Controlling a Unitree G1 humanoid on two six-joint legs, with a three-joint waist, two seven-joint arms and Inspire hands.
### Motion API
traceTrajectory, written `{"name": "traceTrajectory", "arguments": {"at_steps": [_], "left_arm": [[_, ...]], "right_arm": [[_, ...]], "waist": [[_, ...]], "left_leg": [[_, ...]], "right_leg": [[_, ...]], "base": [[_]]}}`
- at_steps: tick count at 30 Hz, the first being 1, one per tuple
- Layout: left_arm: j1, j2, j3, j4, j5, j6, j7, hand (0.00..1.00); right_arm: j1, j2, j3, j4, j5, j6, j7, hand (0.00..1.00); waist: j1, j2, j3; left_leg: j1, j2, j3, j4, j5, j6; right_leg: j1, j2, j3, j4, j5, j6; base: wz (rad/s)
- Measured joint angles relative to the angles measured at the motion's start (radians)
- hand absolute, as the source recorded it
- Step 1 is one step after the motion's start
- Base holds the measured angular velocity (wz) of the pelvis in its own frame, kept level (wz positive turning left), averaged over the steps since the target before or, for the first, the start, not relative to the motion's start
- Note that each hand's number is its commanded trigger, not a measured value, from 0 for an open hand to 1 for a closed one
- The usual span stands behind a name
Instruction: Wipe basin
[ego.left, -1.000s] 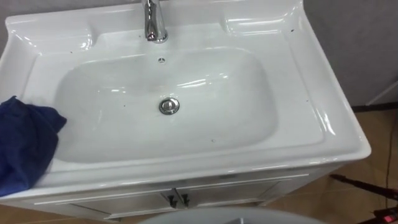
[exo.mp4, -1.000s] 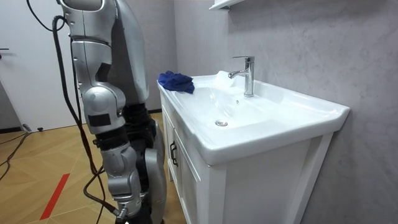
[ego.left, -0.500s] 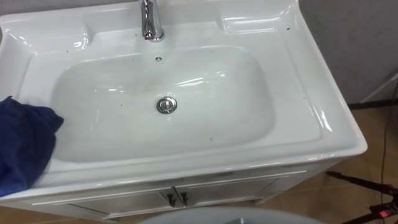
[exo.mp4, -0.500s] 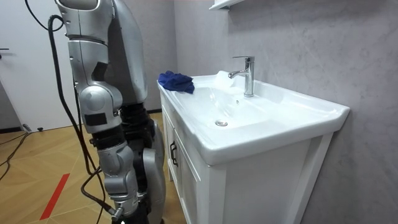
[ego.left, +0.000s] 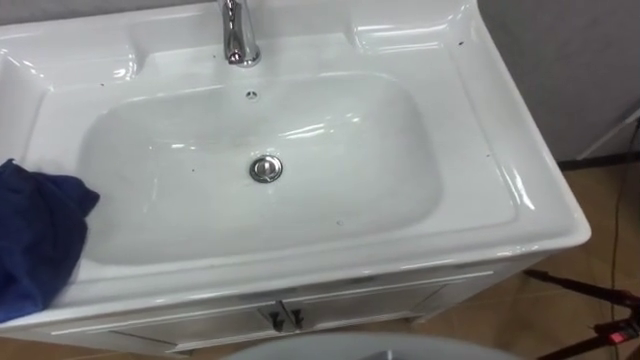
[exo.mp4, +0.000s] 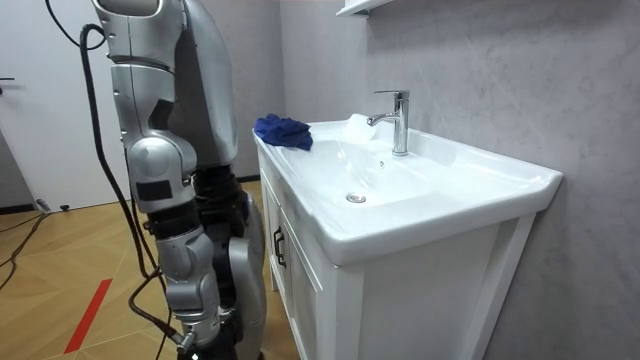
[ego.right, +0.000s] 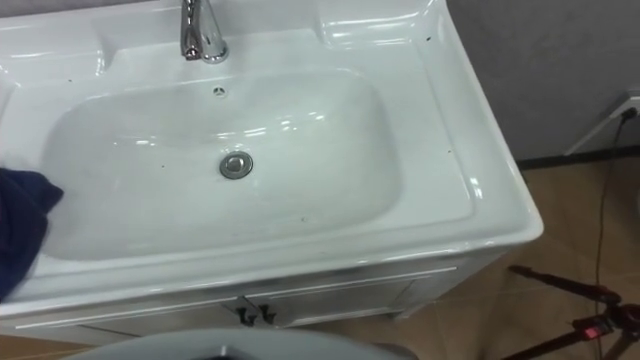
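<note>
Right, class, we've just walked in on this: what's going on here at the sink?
A humanoid robot stands in front of a white basin set on a cabinet, looking down into it. A crumpled blue cloth lies on the basin's rim at the robot's left, with nothing holding it. A few small dark specks dot the white surface. The tap stands at the back and the drain sits mid-bowl. The scene fits either a wipe about to happen or one just finished.

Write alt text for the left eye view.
A white basin seen from above, with a crumpled blue cloth lying on its left rim. A chrome tap stands at the back, a round drain sits mid-bowl, and cabinet doors show below.
</note>
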Motion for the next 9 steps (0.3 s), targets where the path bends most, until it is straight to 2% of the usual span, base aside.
{"name": "traceTrajectory", "arguments": {"at_steps": [5,9], "left_arm": [[0.001,0.001,-0.02,0.003,0.0,0.026,-0.047,0.0],[0.0,0.001,-0.05,0.002,0.0,0.028,-0.068,0.0]], "right_arm": [[-0.001,-0.001,0.002,0.001,0.003,0.015,0.004,0.0],[-0.004,-0.005,0.019,0.001,0.004,0.022,0.006,0.0]], "waist": [[0.001,-0.001,0.0022],[0.0,-0.001,0.0025]], "left_leg": [[-0.004,0.0,0.0,0.012,-0.009,0.001],[-0.004,0.0,-0.001,0.015,-0.012,0.002]], "right_leg": [[-0.001,0.001,-0.001,0.004,0.0,0.0],[-0.001,0.0,-0.002,0.014,0.0,0.001]], "base": [[0.0],[0.0]]}}
